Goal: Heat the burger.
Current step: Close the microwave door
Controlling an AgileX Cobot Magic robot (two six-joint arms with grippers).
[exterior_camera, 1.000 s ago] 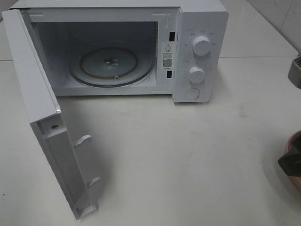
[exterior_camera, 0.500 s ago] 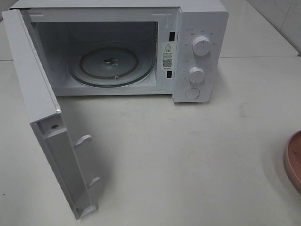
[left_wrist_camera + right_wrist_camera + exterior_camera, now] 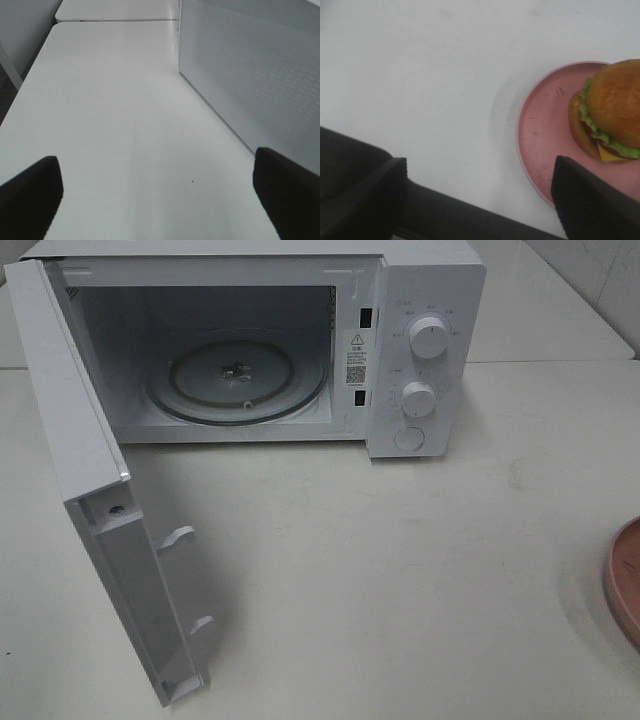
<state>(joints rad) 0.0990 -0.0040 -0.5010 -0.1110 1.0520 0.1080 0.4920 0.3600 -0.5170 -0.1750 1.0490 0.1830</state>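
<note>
The burger (image 3: 612,102) shows only in the right wrist view: a golden-brown bun with lettuce, cheese and dark filling, resting on a pink plate (image 3: 545,135). My right gripper (image 3: 480,170) is open, its dark fingers apart over the bare table beside the plate, and it holds nothing. In the exterior high view only the plate's rim (image 3: 625,575) shows at the right edge, and both grippers are out of frame there. My left gripper (image 3: 155,160) is open and empty above the white table, beside a perforated white panel (image 3: 250,75) of the microwave.
The white microwave (image 3: 425,290) stands at the back with its door (image 3: 70,420) swung wide open to the left. Its glass turntable (image 3: 240,380) is bare. Two knobs and a button sit on its right panel. The white table (image 3: 400,570) stretches in front of it.
The right gripper, seen a second ago at the right edge over the plate, has drawn out of the exterior view. The plate's rim now shows uncovered.
</note>
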